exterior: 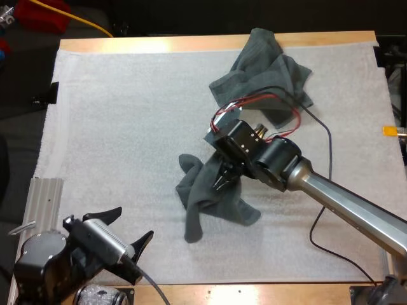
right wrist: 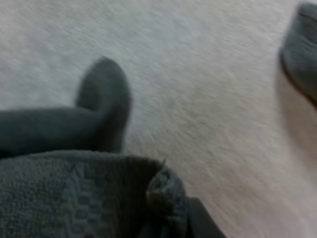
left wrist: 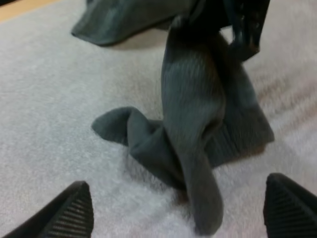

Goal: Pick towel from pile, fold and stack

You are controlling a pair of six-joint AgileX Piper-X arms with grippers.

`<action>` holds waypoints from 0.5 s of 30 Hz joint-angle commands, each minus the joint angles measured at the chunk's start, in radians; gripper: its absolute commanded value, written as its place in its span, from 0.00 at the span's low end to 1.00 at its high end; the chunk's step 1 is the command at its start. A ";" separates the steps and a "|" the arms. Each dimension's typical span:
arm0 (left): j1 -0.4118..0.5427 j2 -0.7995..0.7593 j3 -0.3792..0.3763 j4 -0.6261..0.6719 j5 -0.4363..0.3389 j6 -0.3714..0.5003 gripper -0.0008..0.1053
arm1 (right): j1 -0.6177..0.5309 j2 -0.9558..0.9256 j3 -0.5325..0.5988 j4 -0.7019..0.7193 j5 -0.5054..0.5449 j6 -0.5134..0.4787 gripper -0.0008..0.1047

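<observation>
A dark grey-green towel (exterior: pixel 206 197) lies crumpled in the middle of the white mat, partly lifted. My right gripper (exterior: pixel 222 179) is shut on its upper fold, and the rest trails down onto the mat toward the near side. The right wrist view has the gripped towel (right wrist: pixel 74 193) bunched over a black finger (right wrist: pixel 204 224). A second crumpled towel (exterior: pixel 264 76) sits at the mat's far edge. My left gripper (exterior: pixel 133 223) hovers open near the front left, its fingertips (left wrist: pixel 74 213) wide apart, facing the lifted towel (left wrist: pixel 198 134) and the right gripper (left wrist: pixel 245 25).
A ribbed metal rail (exterior: pixel 43 200) lies along the mat's left edge near the left arm. The mat (exterior: pixel 121 127) is bare across its left half. The far towel (left wrist: pixel 124 20) lies behind the lifted one, near the table's wooden edge (exterior: pixel 191 43).
</observation>
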 commanded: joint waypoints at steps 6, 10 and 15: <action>-0.080 0.093 -0.006 -0.002 0.006 0.040 0.65 | -0.003 -0.061 -0.001 0.157 0.103 -0.074 0.02; -0.138 0.176 -0.006 -0.002 0.006 0.056 0.65 | -0.003 -0.088 -0.001 0.259 0.202 -0.123 0.02; -0.181 0.256 -0.006 -0.002 0.006 0.056 0.65 | -0.003 -0.123 -0.001 0.345 0.310 -0.160 0.02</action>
